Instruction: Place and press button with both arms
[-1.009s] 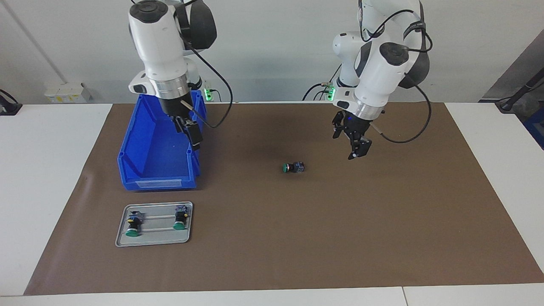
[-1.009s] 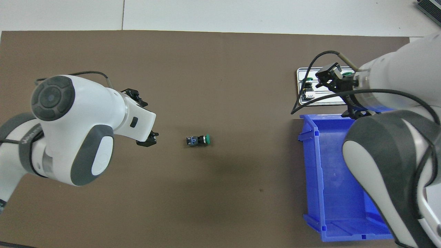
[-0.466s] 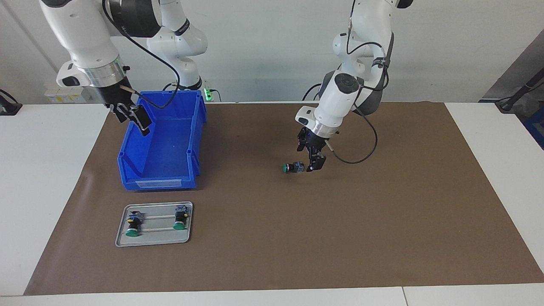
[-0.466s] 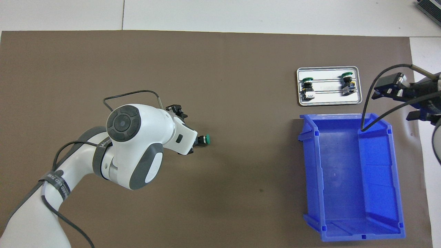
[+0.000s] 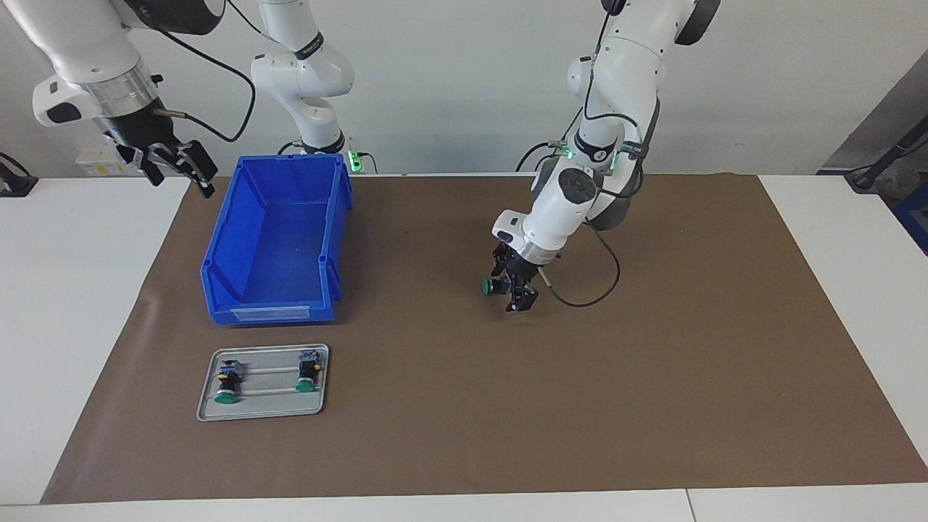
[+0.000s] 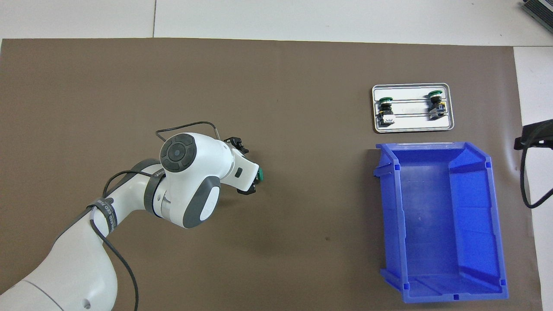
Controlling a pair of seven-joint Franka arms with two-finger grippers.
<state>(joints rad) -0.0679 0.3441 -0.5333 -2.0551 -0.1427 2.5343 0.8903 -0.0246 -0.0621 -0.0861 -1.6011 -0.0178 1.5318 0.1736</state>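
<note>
- My left gripper (image 5: 513, 288) straddles the button (image 5: 489, 287) mid-mat, fingers apart; its green cap and part of its dark body show.
- My right gripper (image 5: 177, 168), also open, hangs over the table's edge beside the blue bin (image 5: 275, 243), cropped overhead.

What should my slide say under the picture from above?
Left gripper open around the green button on the brown mat.
</note>
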